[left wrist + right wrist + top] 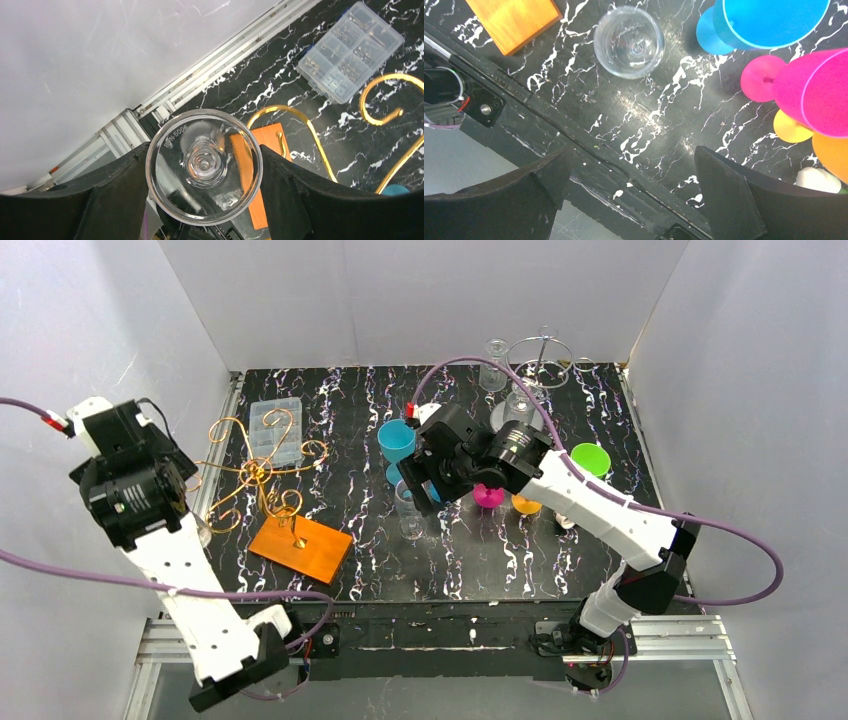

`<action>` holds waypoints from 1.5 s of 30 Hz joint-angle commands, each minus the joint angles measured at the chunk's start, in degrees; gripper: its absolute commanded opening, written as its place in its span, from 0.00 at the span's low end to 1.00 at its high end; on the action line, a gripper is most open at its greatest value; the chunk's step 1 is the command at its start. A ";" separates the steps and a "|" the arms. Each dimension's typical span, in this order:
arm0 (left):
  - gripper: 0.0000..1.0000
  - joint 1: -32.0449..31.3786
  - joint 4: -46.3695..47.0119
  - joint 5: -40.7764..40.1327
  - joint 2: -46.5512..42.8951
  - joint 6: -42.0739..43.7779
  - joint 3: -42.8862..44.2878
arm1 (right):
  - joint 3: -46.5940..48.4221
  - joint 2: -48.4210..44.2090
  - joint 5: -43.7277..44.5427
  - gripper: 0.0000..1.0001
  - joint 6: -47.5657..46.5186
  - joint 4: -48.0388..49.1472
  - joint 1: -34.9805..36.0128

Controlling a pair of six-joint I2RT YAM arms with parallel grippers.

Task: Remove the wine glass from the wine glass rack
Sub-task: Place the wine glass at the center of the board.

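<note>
The wine glass [204, 165] is held in the partly closed left gripper [204, 187] just left of the wine glass rack [300, 547], seemingly clear of its wires, so removal looks done. Right of the rack, the right gripper [634, 167] is spread wide, empty.

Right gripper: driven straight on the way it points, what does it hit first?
Probably the bare table between the fingers of the open right gripper, near the front edge. The clear glass sits further out, seemingly off that line, though depth is hard to judge.
</note>
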 commanded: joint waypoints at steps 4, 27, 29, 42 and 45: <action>0.47 0.00 2.52 -3.83 8.42 1.87 8.53 | 7.96 3.77 2.41 1.00 -1.27 -1.89 -0.13; 0.45 -6.19 2.95 3.83 39.77 3.12 42.65 | 26.31 16.52 5.01 1.00 -3.11 3.37 -4.20; 0.45 -8.73 2.92 2.91 41.53 3.16 44.22 | 26.27 16.65 4.88 1.00 -3.11 4.76 -5.04; 0.46 -18.34 5.05 -1.51 41.79 3.31 41.31 | 18.16 14.01 2.46 1.00 -2.18 12.62 -7.08; 0.46 -18.34 5.13 -1.36 38.94 3.10 38.45 | 16.99 13.54 0.99 1.00 -1.41 13.78 -6.99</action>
